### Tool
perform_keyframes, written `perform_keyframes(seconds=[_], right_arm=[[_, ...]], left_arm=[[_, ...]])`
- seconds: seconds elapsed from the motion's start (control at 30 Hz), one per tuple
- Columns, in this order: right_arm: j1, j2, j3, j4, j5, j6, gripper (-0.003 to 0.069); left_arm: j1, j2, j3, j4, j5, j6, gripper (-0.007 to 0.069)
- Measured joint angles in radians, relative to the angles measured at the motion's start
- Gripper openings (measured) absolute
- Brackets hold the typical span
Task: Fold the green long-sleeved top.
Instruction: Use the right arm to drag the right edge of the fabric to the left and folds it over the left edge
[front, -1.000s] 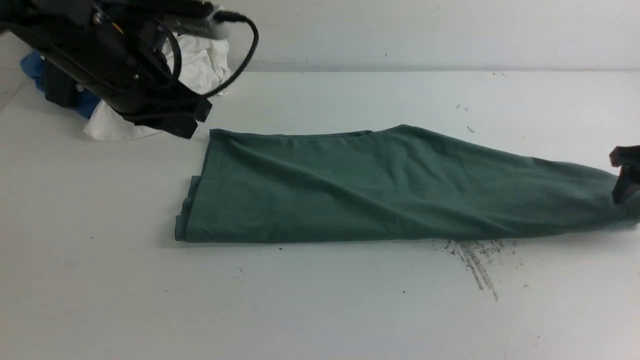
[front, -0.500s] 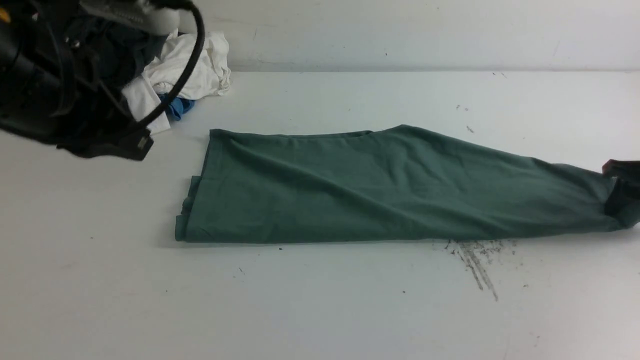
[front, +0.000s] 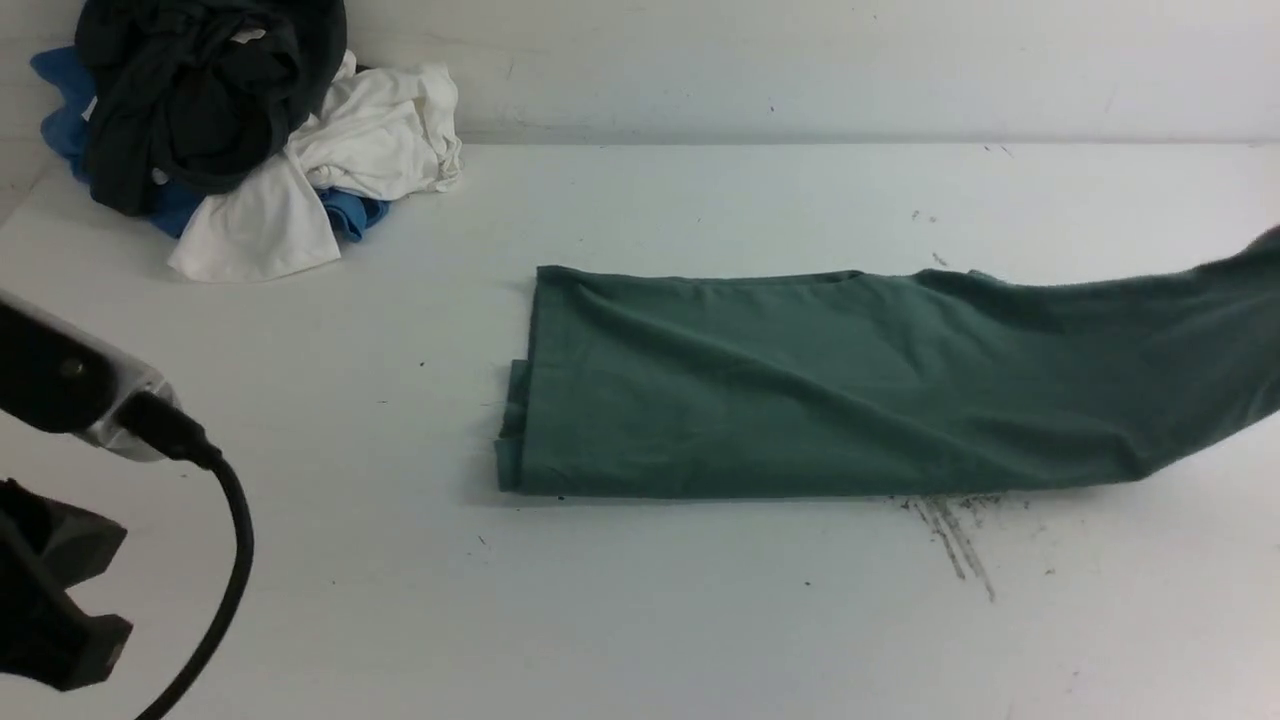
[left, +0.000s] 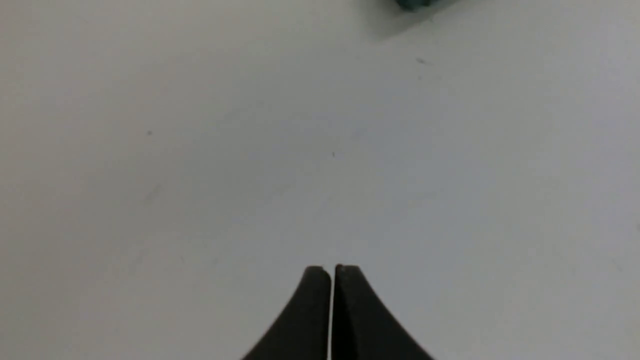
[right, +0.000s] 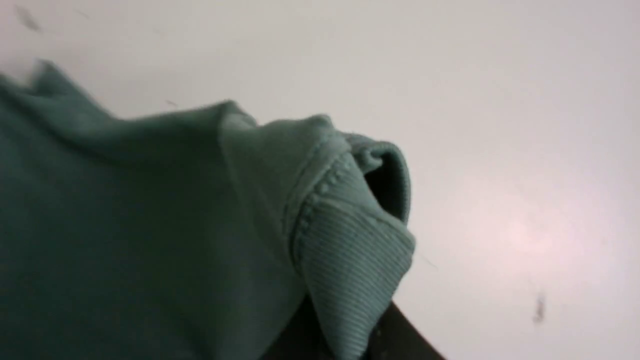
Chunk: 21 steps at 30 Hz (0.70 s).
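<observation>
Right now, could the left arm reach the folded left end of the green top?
Probably yes: between the left arm and the green top lies only bare table; the arm's jaws are shut, though.

one green long-sleeved top (front: 800, 390); one heap of clothes (front: 250, 200) with one black garment (front: 200, 100), one white garment (front: 380, 140), some blue cloth (front: 352, 215); one counter (front: 640, 620); two tools: left tool (left: 332, 272), right tool (right: 350, 345).

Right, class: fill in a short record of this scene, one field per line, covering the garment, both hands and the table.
Garment: green long-sleeved top, a long folded strip on the table
Raised part: its right end, lifted off the table
Right hand: shut on the top's ribbed edge
Left hand: shut, empty, above the table
Other: clothes pile, far left corner
</observation>
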Motion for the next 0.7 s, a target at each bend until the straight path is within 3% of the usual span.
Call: perform_keyframes(seconds=[0.07,0.1,0.13,0.17,0.2,0.27,0.4,0.6,0.7], right_arm=[[0.058,-0.031,-0.001,0.032,-0.008,0.000,0.0008],[0.152,-0.068,-0.001,0.085,-0.024,-0.001,0.0008],[0.178,-0.071,-0.001,0.099,-0.029,-0.001,0.0008],[0.285,-0.078,-0.001,0.156,-0.056,-0.001,0.0008],[0.299,-0.076,-0.001,0.162,-0.060,-0.001,0.0008],[0.469,-0.034,-0.001,0.236,-0.125,-0.001,0.0008],[0.667,0.098,-0.001,0.319,-0.265,0.002,0.0008],[0.801,0.287,0.000,0.431,-0.444,-0.042,0.0022],[0.819,0.333,0.001,0.508,-0.505,-0.139,0.0092]], left_arm=[[0.000,-0.003,0.017,0.000,-0.052,-0.021,-0.0008],[0.000,0.000,0.032,0.000,-0.107,-0.047,-0.0008],[0.000,-0.001,0.033,0.000,-0.113,-0.047,-0.0008],[0.000,0.002,0.037,0.000,-0.149,-0.062,-0.0008],[0.000,0.002,0.037,0.000,-0.152,-0.062,-0.0008],[0.000,0.003,0.037,-0.007,-0.167,-0.071,-0.0008],[0.000,0.001,0.039,-0.015,-0.167,-0.073,-0.0008],[0.000,-0.002,0.039,-0.016,-0.167,-0.076,-0.0008],[0.000,-0.002,0.039,-0.026,-0.161,-0.076,-0.0008]])
